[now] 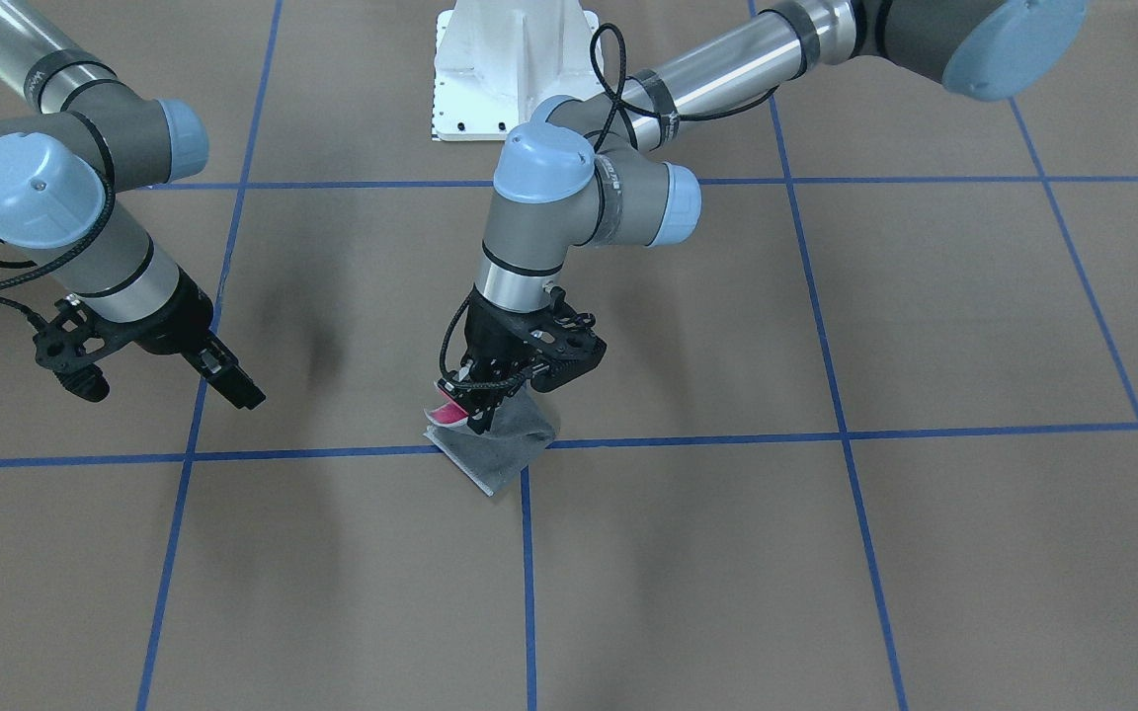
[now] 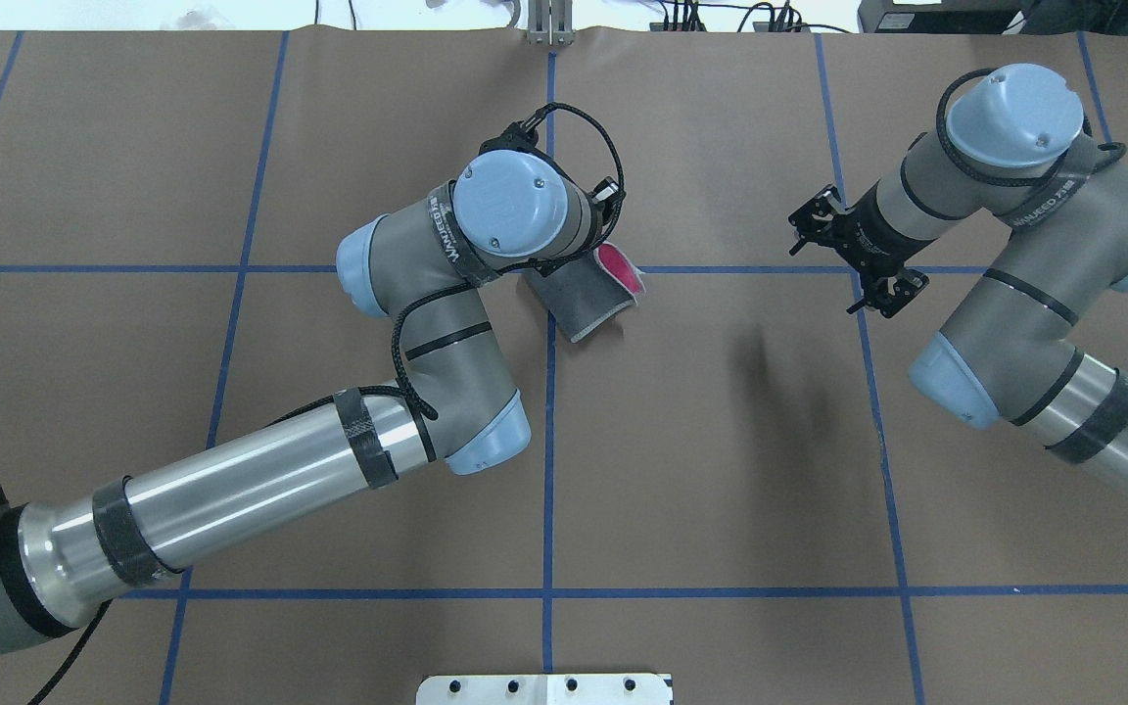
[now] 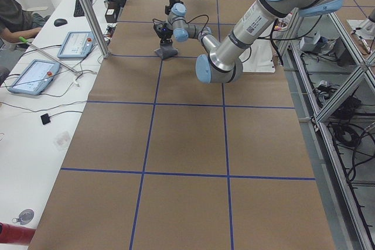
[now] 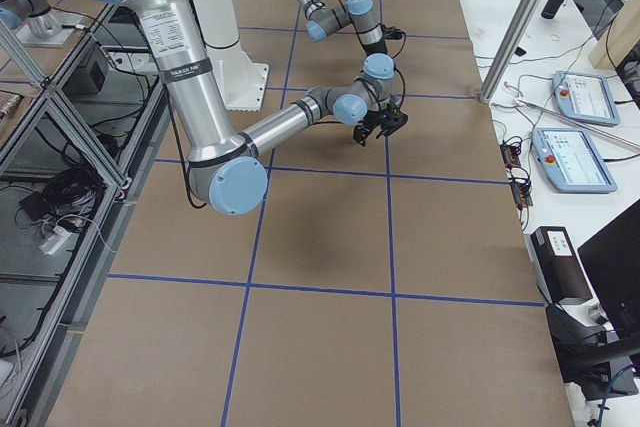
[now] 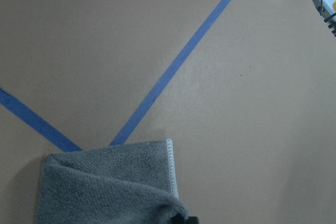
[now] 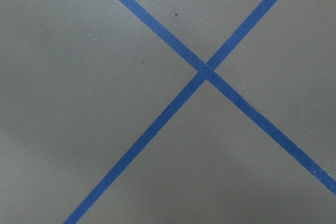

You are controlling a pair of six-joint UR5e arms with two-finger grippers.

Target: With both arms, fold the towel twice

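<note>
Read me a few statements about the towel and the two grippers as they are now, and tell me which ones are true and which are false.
1. The left gripper is clamped on the towel. True.
2. The right gripper is touching the towel. False: it hangs well apart from the towel, over bare table.
3. The towel shows mostly its pink face. False: it shows mostly grey, with only a small patch of pink beside the left gripper.
4. The towel sits at a crossing of blue tape lines. True.
</note>
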